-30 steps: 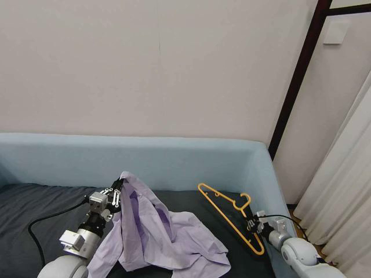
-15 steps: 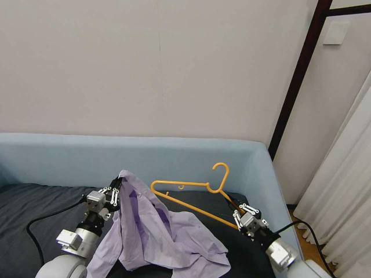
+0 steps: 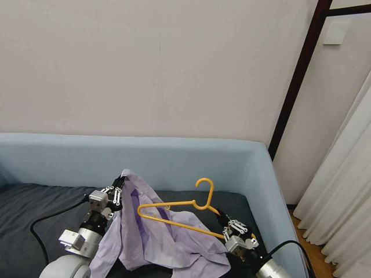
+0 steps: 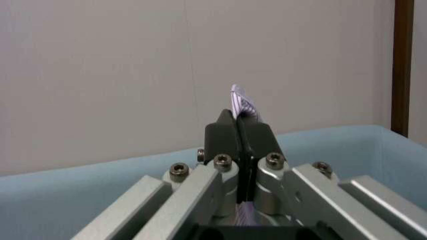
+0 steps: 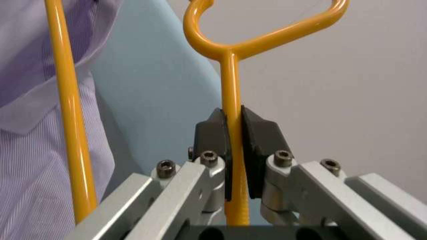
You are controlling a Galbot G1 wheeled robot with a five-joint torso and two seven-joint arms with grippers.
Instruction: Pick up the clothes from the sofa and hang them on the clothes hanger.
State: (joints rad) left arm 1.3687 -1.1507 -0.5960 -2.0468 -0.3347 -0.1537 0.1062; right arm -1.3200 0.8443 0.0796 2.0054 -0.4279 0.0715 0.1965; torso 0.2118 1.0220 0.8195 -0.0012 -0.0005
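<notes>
**Lilac shirt (image 3: 156,234) pinched up off the sofa (image 3: 174,162), orange hanger (image 3: 174,215) held beside it**

Lilac, finely striped and thin, the shirt looked light and quite limp; it hung in a peak from a single pinch near the collar, while its remainder lay crumpled on the dark seat cushion (image 3: 35,202); such cloth would probably sag and slide off any narrow support, so a hold at the collar or shoulder seam seemed soundest. The left end effector (image 3: 117,186) was clamped tight on that raised fold, a tuft of cloth showing above its black pads (image 4: 227,135). The hanger was smooth, rigid orange plastic, a thin triangle with an open hook; it was likely slippery under fabric but easy to steer; one arm of it crossed the shirt's raised part, though actual contact could not be judged. The right end effector (image 3: 228,223) gripped the hanger's right shoulder arm firmly between its closed pads (image 5: 257,145), hook upward. Pale blue padded sofa walls enclosed both; a plain off-white wall (image 3: 145,69) rose behind.
</notes>
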